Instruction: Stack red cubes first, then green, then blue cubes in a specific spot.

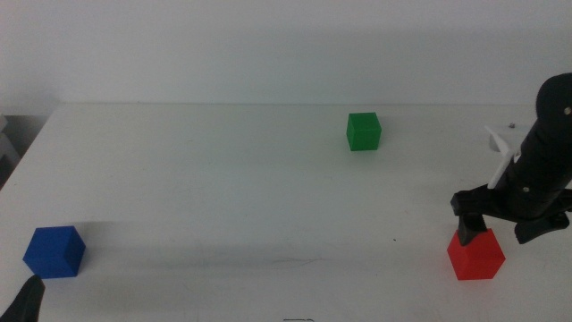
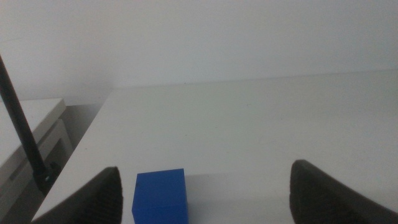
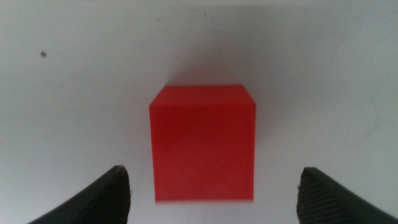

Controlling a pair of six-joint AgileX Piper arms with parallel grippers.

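Observation:
The red cube [image 1: 476, 255] [image 3: 203, 143] rests on the white table near the front right. My right gripper [image 1: 494, 233] [image 3: 214, 194] hovers just above it, open, one jaw on each side of the cube and touching neither. The green cube [image 1: 364, 131] stands alone toward the back, right of centre. At the front left sits the blue cube [image 1: 54, 251] [image 2: 160, 196]. My left gripper [image 1: 27, 302] [image 2: 205, 194] waits at the front left corner, open and empty, with the blue cube just ahead of its jaws. A dark outline on the table at the front centre seems to mark the specific spot.
The white tabletop [image 1: 223, 179] stretches bare between the three cubes. Its left edge [image 2: 93, 130] drops off beside the blue cube, with a pale cabinet [image 2: 31, 137] and a thin dark rod [image 2: 22, 124] beyond it. A white wall rises behind the table.

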